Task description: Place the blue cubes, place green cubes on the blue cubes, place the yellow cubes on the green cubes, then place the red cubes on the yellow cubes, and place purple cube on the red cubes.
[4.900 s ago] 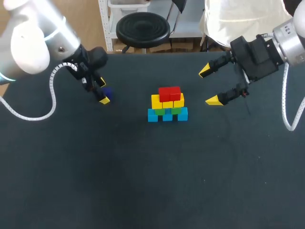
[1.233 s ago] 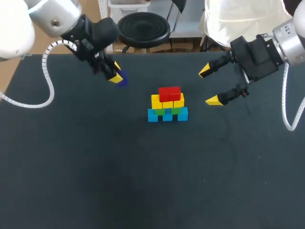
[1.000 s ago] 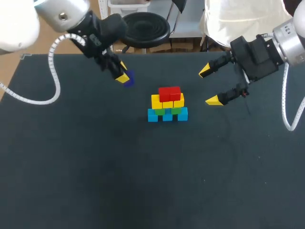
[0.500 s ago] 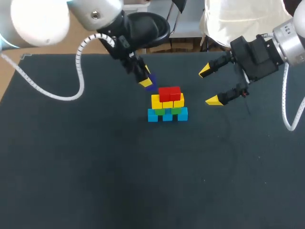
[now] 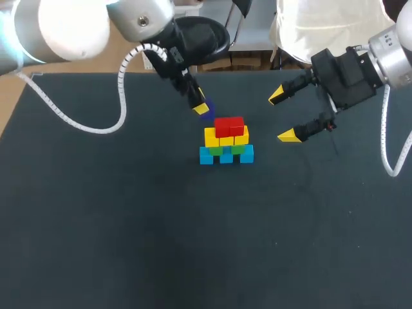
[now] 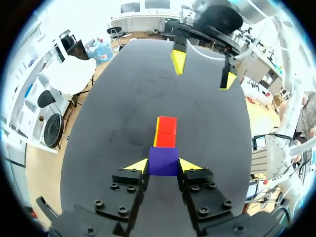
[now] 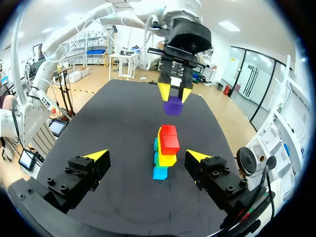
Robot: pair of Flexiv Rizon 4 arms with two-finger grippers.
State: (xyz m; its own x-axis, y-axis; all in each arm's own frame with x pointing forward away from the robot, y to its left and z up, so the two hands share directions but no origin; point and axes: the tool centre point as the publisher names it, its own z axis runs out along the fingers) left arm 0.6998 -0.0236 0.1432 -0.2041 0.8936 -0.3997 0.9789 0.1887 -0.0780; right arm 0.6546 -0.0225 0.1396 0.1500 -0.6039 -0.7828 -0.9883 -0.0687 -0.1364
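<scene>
Left wrist view: left gripper [image 6: 163, 167] clamped on the purple cube [image 6: 163, 159], held in the air just short of the red cubes [image 6: 166, 132] topping the stack [image 5: 226, 143]. Looks like the final step. Next: centre over the reds, lower, release. Right gripper [image 5: 282, 116] spread wide, empty, beside the stack.

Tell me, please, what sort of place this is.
Probably a robotics lab bench: a black-topped table, the left gripper holding a purple cube near a stack of coloured cubes, the right gripper open nearby.
</scene>
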